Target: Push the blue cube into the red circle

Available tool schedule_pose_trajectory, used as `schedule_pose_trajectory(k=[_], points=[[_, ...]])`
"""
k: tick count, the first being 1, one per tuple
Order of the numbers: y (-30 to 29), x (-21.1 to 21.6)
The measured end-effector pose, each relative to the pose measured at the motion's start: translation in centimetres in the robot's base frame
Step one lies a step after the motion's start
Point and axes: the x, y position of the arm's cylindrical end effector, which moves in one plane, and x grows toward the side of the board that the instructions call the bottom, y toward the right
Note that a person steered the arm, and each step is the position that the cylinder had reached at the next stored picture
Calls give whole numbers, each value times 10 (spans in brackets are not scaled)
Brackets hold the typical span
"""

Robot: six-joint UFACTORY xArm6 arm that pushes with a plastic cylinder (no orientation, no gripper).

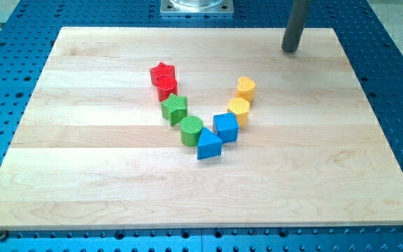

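Nothing of the push looks done yet, as far as I can judge. The rod's tip (pixel 290 50) stands near the view's top right of the wooden board (pixel 82 175), touching no block; there is no claw on this arm to open or close, only that plain rod end. The blue cube (pixel 226 127) lies well apart from the tip, down and to the view's left of it, with the yellow heart (pixel 246 87) and another yellow block (pixel 238 108) sitting between the two, closer to the tip. The cube touches that lower yellow block and a blue triangular block (pixel 209 145) on its far lower side. The red circle (pixel 166 87) is farther still from the tip, off to the view's left, pressed against a red star (pixel 162 71) just above it. Between cube and red circle stand two green blocks, (pixel 175 109) and (pixel 192 130), so the straight way looks blocked. What remains, I would say, is everything: bringing the tip round to the cube's right side and driving it leftward and upward to the circle.
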Motion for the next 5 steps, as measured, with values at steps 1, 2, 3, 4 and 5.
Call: schedule_pose_trajectory(k=[1,2,3,4,5], points=[[0,0],[-11,0],[-37,0],[-71,0],[-111,0]])
